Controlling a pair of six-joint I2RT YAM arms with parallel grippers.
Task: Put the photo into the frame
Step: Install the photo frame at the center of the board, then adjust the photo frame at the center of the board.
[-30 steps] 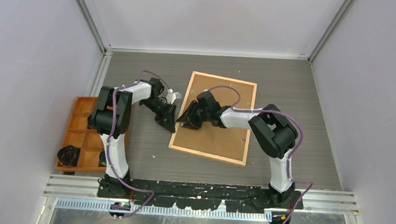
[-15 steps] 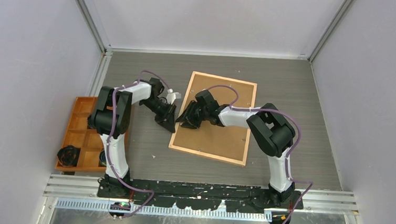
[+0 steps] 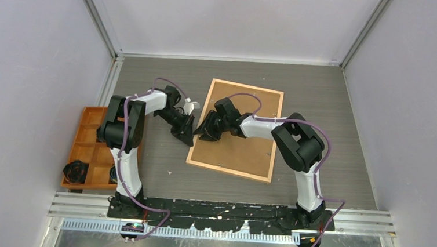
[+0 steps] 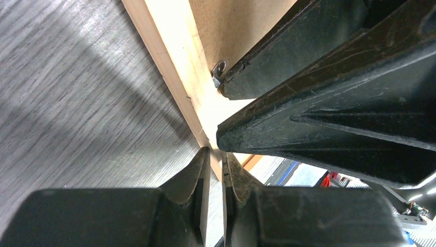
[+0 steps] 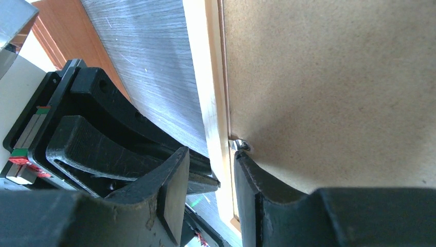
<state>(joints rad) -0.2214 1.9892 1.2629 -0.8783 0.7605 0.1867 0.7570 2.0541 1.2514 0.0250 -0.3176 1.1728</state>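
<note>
The frame (image 3: 230,171), thin light wood strips, lies flat mid-table with a brown backing board (image 3: 243,148) filling it. The photo is hidden in every view. My left gripper (image 3: 185,137) is shut down to a slit, its tips (image 4: 216,154) against the outer side of the frame's left strip (image 4: 169,56). My right gripper (image 3: 202,135) is open and straddles that same strip (image 5: 203,62). One right finger rests on the board (image 5: 329,77) by a small metal tab (image 5: 240,145). The other hangs outside the frame, close to the left fingers (image 5: 113,149).
An orange compartment tray (image 3: 89,149) sits at the table's left edge, with a black object (image 3: 75,171) in its near corner. Grey walls close in the table on three sides. Both arm bases stand at the near edge.
The right gripper's jaws have narrowed a little and its arm has crept slightly left along the frame's edge. The left arm and the frame have stayed put.
</note>
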